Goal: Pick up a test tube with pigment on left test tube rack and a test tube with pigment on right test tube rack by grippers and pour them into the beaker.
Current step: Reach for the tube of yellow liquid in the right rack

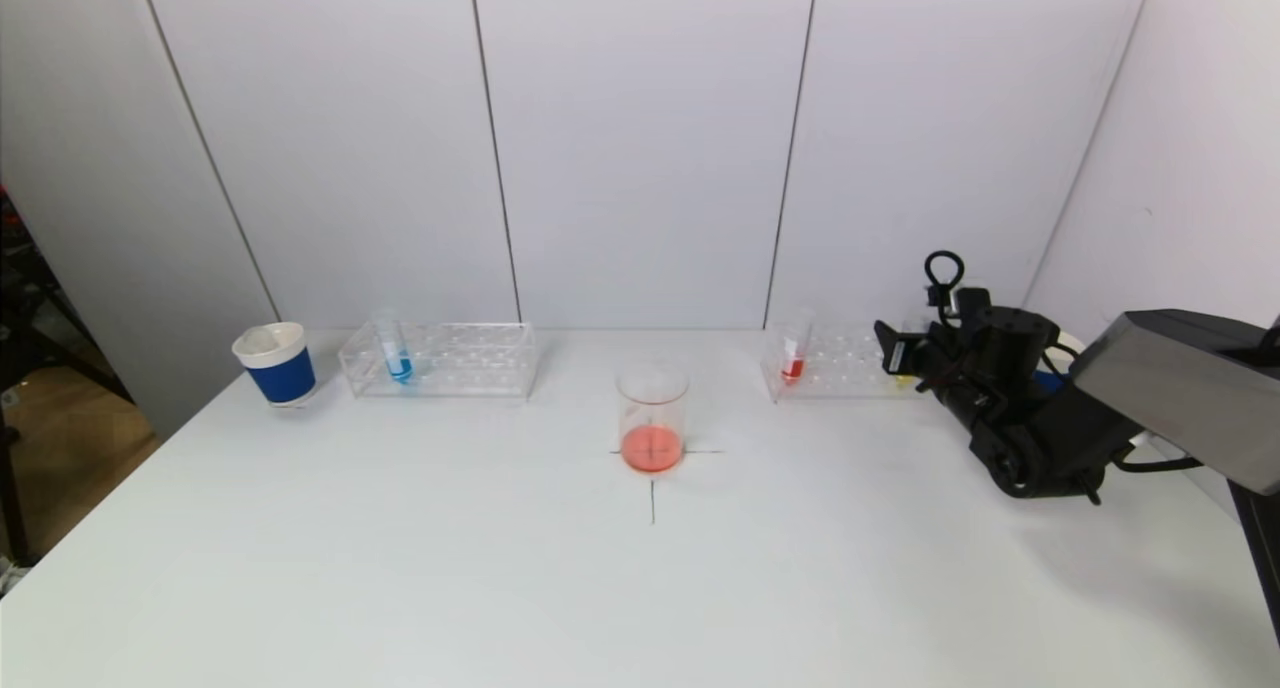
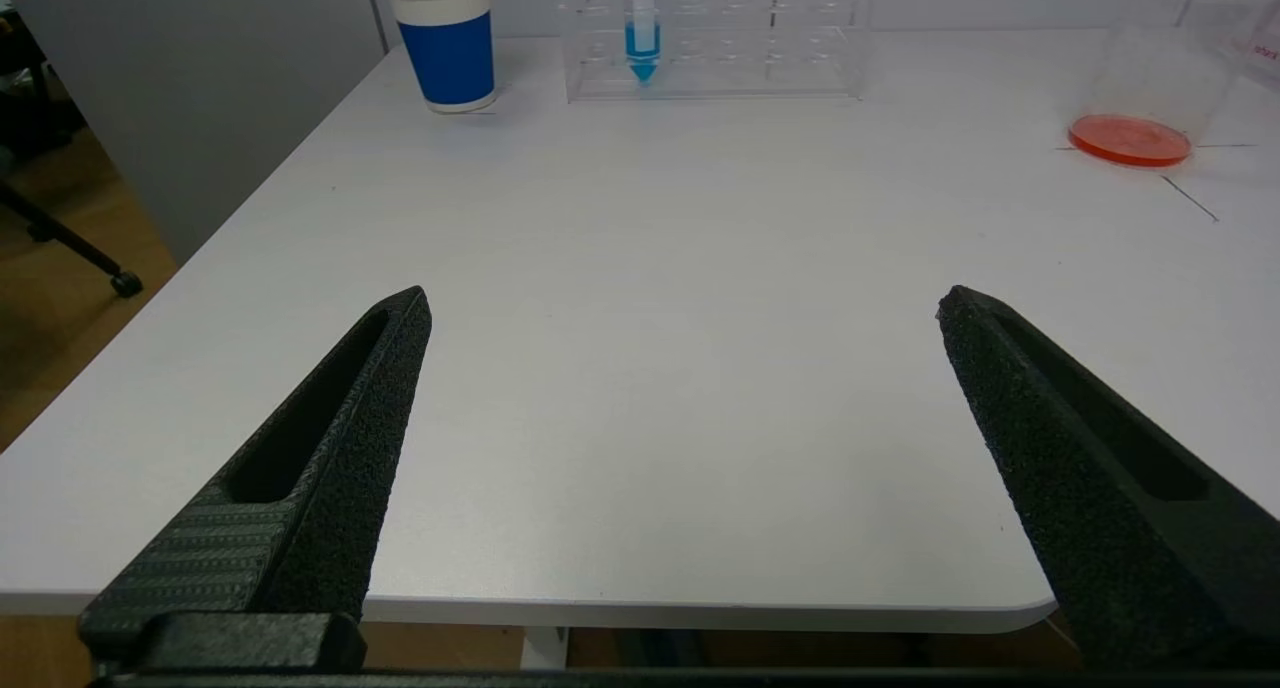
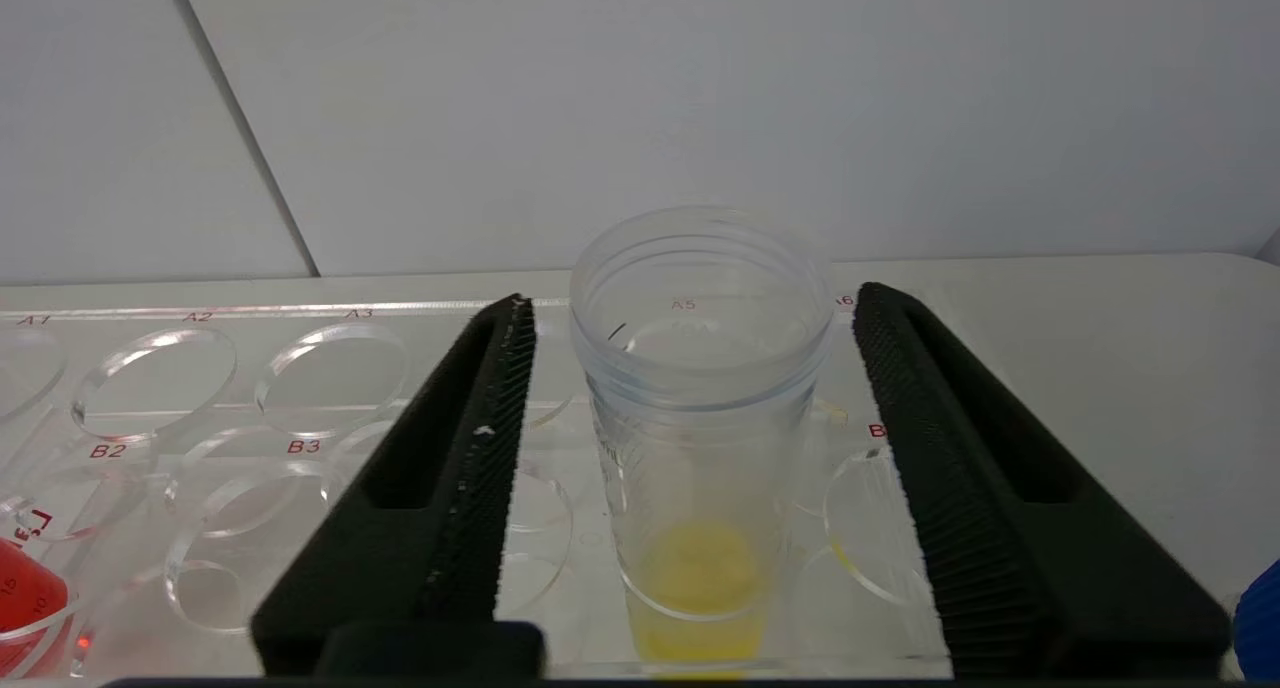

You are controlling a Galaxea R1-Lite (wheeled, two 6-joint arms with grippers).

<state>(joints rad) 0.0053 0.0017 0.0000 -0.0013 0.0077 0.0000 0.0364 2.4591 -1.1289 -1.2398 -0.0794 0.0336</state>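
Two racks stand on the desk [image 1: 400,568], the left rack [image 1: 440,360] holding one blue tube [image 1: 397,353], the right rack [image 1: 830,363] one red tube [image 1: 793,353] and one yellow tube [image 3: 700,438]; one beaker [image 1: 652,418] sits between them. The right gripper [image 3: 690,318] has its fingers [image 3: 480,448] spread either side of the yellow tube, not touching it. The left gripper [image 2: 680,308] hangs wide open, holding nothing, over the near desk edge.

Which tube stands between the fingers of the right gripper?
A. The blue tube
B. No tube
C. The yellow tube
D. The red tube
C: in the right wrist view the open right gripper has its fingers on either side of the yellow tube, not touching it; the red tube stands off to one side.
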